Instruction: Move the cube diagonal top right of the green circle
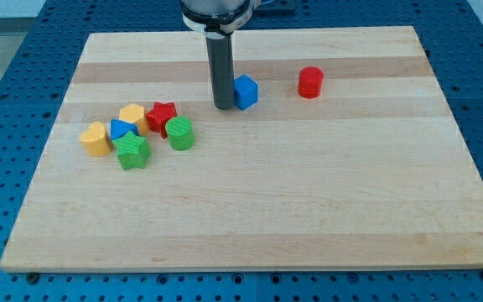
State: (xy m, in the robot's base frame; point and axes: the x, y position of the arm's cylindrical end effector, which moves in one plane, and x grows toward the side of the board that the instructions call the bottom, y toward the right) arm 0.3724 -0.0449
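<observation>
Wooden board [309, 210]: my tip [224, 106] touching blue cube [246, 91] left side; red cylinder [310, 82] right.

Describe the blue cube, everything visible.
The blue cube is a small, solid-looking block of matte blue, plastic by its look, resting flat on the wooden board in its upper middle. It sits turned, one vertical edge facing the camera. My tip stands right against its left side, seemingly touching. The red cylinder stands apart to its right; the green cylinder lies lower left. Nothing else touches it.
</observation>
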